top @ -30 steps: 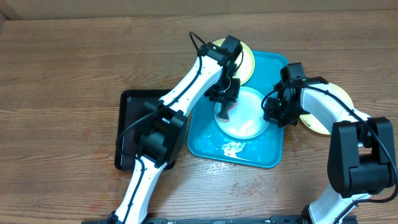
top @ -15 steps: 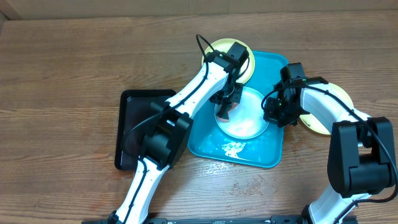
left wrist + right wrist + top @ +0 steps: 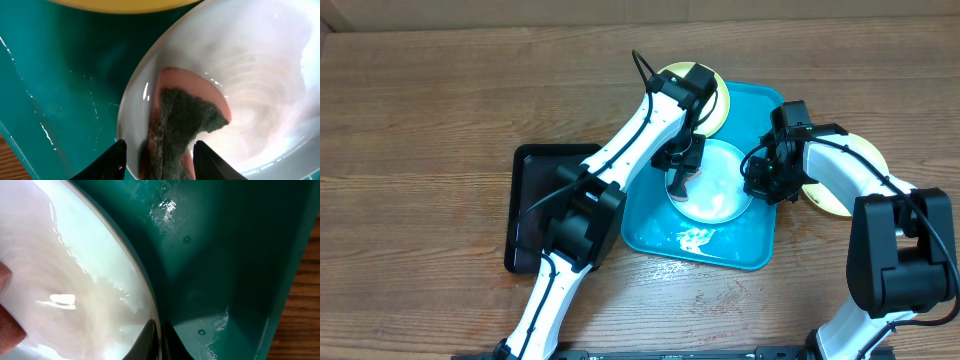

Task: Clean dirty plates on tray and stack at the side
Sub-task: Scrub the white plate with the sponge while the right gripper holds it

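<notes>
A light blue-white plate [image 3: 717, 190] lies in the turquoise tray [image 3: 760, 240]. My left gripper [image 3: 679, 178] has its fingers partly open around a pink sponge with a dark green scrub face [image 3: 182, 125] and presses it on the plate's left inner side [image 3: 260, 100]. My right gripper [image 3: 760, 180] is shut on the plate's right rim [image 3: 145, 295], one finger on each side. A pale yellow plate [image 3: 718, 100] lies at the tray's far end, partly under my left arm, its edge in the left wrist view [image 3: 120, 5]. Another pale yellow plate [image 3: 850, 180] lies on the table right of the tray.
A black rectangular tray [image 3: 535, 200] sits on the wooden table left of the turquoise tray, partly under my left arm. Water drops glisten on the turquoise tray's near end [image 3: 695, 238]. The tray's raised wall [image 3: 260, 280] is close to my right fingers.
My left gripper has moved the sponge back and forth over the plate's left part, first away and now nearer again. My right gripper has stayed on the rim.
</notes>
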{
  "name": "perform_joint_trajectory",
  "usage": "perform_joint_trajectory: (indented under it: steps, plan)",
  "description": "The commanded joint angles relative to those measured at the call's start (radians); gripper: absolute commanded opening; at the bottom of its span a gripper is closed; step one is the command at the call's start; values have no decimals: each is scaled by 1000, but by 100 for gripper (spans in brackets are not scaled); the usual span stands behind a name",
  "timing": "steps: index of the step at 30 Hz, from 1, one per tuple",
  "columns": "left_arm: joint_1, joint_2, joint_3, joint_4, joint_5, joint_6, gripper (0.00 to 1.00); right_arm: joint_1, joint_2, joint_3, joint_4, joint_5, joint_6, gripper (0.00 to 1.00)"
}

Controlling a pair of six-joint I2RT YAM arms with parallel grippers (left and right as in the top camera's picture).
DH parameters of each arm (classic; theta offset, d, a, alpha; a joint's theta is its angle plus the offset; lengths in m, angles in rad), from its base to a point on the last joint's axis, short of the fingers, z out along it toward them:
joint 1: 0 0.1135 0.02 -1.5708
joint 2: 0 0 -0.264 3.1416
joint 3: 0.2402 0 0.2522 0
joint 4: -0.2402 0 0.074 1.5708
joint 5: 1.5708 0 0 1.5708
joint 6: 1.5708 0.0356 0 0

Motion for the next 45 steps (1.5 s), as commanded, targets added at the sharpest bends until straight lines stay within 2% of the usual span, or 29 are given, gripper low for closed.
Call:
perform_joint_trajectory:
  steps: [1,7,9,12,17,21,27,37,43,45]
  plan:
    - [-1,10,13,6,8,11,43,-2,21,-34,-9,78,-2,4]
    - [-29,11,-65,64,3,9,35,-2,21,-34,-9,78,-2,4]
    - [-35,11,-99,95,-20,-8,21,-2,21,-34,-9,78,-2,4]
    - [-34,11,-126,122,-30,-19,4,-2,21,-34,-9,78,-2,4]
    - [-22,10,-120,152,-34,-20,4,-2,21,-34,-9,77,-2,4]
    - [-2,11,-114,235,-8,-50,4,-2,21,-34,-9,77,-2,4]
    - [-11,45,-116,378,281,-51,4,-2,21,-34,-9,77,-2,4]
    - [-72,89,-116,444,613,-88,4,-2,21,-34,-9,77,-2,4]
    - [-80,89,-116,400,620,-90,4,-2,21,-34,-11,78,-2,4]
    - [-71,89,-116,347,565,-91,4,-2,21,-34,-12,78,-2,4]
